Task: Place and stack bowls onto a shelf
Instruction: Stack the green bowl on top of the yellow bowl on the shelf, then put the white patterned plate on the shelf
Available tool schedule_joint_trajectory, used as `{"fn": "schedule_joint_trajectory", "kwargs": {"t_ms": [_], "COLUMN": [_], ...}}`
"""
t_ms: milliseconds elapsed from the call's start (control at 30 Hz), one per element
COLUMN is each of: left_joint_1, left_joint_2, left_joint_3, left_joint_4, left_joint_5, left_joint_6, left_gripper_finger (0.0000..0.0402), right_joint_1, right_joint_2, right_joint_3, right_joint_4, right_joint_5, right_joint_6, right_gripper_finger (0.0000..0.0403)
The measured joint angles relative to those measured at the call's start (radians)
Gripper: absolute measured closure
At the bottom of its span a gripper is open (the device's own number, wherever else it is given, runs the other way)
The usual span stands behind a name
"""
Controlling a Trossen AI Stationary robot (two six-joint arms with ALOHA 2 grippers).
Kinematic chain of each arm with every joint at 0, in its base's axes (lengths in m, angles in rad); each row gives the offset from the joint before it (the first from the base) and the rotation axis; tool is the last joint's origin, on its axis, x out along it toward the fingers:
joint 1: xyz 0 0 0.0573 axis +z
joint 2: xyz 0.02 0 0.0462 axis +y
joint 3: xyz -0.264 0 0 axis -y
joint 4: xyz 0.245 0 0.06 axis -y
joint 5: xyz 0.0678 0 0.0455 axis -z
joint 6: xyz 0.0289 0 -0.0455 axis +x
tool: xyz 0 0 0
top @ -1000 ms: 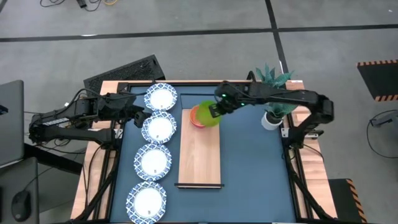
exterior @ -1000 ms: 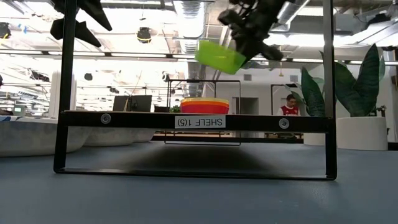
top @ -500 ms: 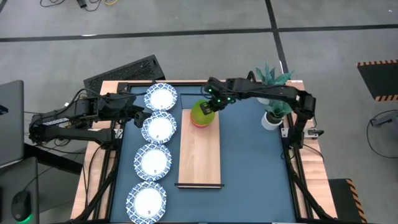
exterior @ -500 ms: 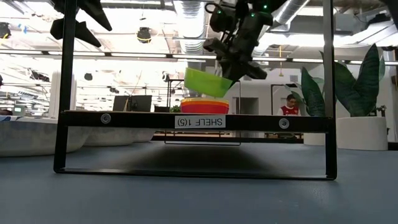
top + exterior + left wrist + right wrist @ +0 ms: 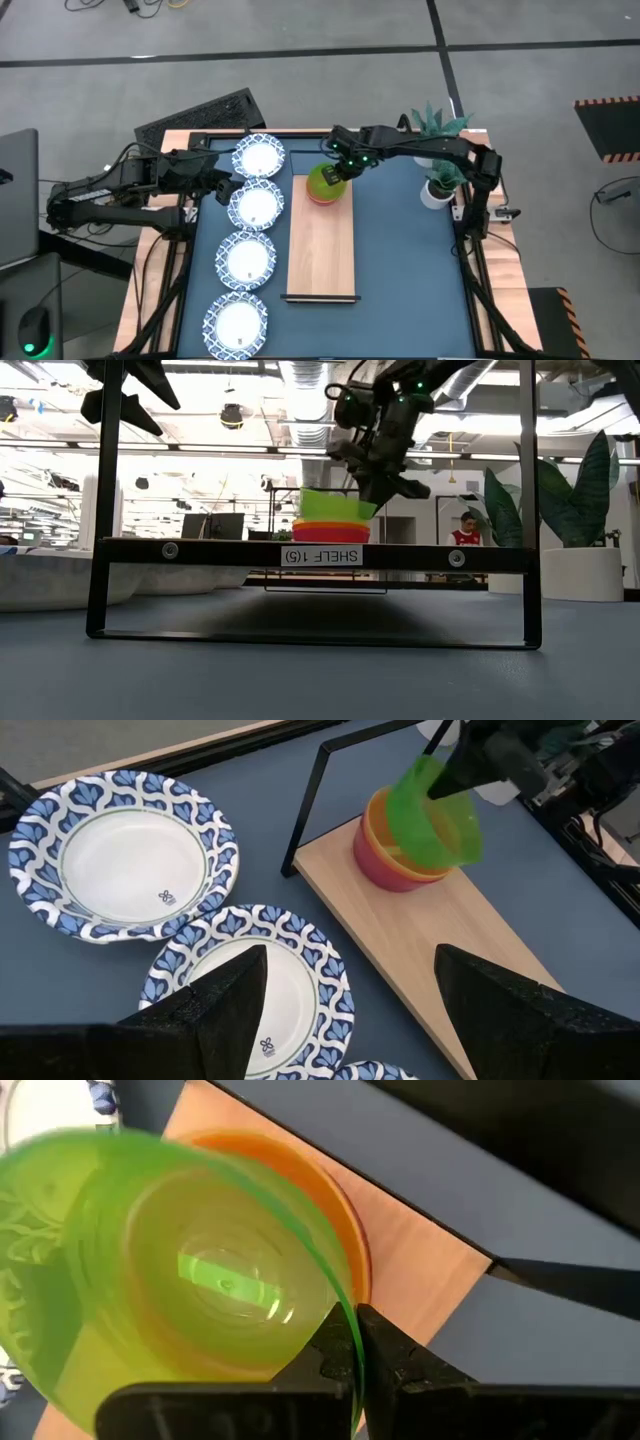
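Here, right gripper (image 5: pixel 337 175) pinching green bowl's (image 5: pixel 322 181) rim, bowl tilted on stack (image 5: pixel 400 860) at shelf's (image 5: pixel 322 250) 12 o'clock end, left gripper (image 5: pixel 222 185) agape at dishes' (image 5: pixel 257 207) 9 o'clock

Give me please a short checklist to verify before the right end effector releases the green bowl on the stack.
1. Grip: right end effector is shut on the rim of the green bowl: ok.
2. Bowl over the stack of bowls at the shelf's far end: ok.
3. Bowl seated level in the stack: not ok, the left wrist view shows it tilted.
4. Left end effector open and apart from the stack, beside the white dishes: ok.
5. Rest of the shelf board free for the dishes: ok.
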Motion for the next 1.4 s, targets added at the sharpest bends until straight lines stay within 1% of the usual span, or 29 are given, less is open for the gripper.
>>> {"fn": "schedule_joint_trajectory", "kwargs": {"t_ms": [133, 300, 433, 533, 667, 867, 967, 1033, 1167, 1267, 1333, 1400], "left_joint_1": [0.0, 0.0, 0.0, 0.0, 0.0, 0.0, 0.0, 0.0, 0.015, 0.043, 0.077, 0.127], "left_joint_2": [0.0, 0.0, 0.0, 0.0, 0.0, 0.008, 0.031, 0.06, 0.133, 0.189, 0.216, 0.237], "left_joint_3": [0.0, 0.0, 0.0, 0.0, 0.0, 0.0, 0.0, 0.0, 0.0, 0.0, 0.0, 0.0], "left_joint_4": [0.0, -0.001, -0.001, 0.0, 0.0, 0.0, -0.003, -0.004, -0.023, -0.071, -0.121, -0.167], "left_joint_5": [0.0, 0.0, -0.006, -0.016, -0.019, -0.023, -0.023, -0.023, -0.023, -0.022, -0.011, 0.03], "left_joint_6": [-0.001, -0.008, -0.008, -0.008, -0.012, 0.021, 0.045, 0.063, 0.079, 0.102, 0.093, 0.055], "left_gripper_finger": [0.0129, 0.0129, 0.0129, 0.0129, 0.0129, 0.0129, 0.0129, 0.0129, 0.0129, 0.0129, 0.0129, 0.0129], "right_joint_1": [0.0, -0.006, -0.015, -0.015, -0.014, -0.015, -0.014, -0.011, -0.003, 0.01, 0.032, 0.045], "right_joint_2": [0.011, 0.009, 0.004, 0.004, 0.004, 0.004, -0.006, -0.012, -0.03, -0.052, -0.06, -0.076], "right_joint_3": [0.001, 0.002, 0.002, 0.001, 0.001, 0.01, 0.058, 0.103, 0.194, 0.254, 0.289, 0.306], "right_joint_4": [0.003, 0.036, 0.021, 0.012, 0.012, 0.002, -0.032, -0.044, -0.089, -0.122, -0.123, -0.128], "right_joint_5": [0.001, 0.019, -0.002, -0.022, -0.029, -0.032, -0.032, -0.032, -0.029, -0.029, -0.026, -0.024], "right_joint_6": [0.0, 0.0, -0.004, -0.025, -0.042, -0.042, -0.055, -0.064, -0.085, -0.099, -0.11, -0.116], "right_gripper_finger": [0.0358, 0.0352, 0.0349, 0.0339, 0.0305, 0.0227, 0.0199, 0.0189, 0.0185, 0.0187, 0.0189, 0.019]}}
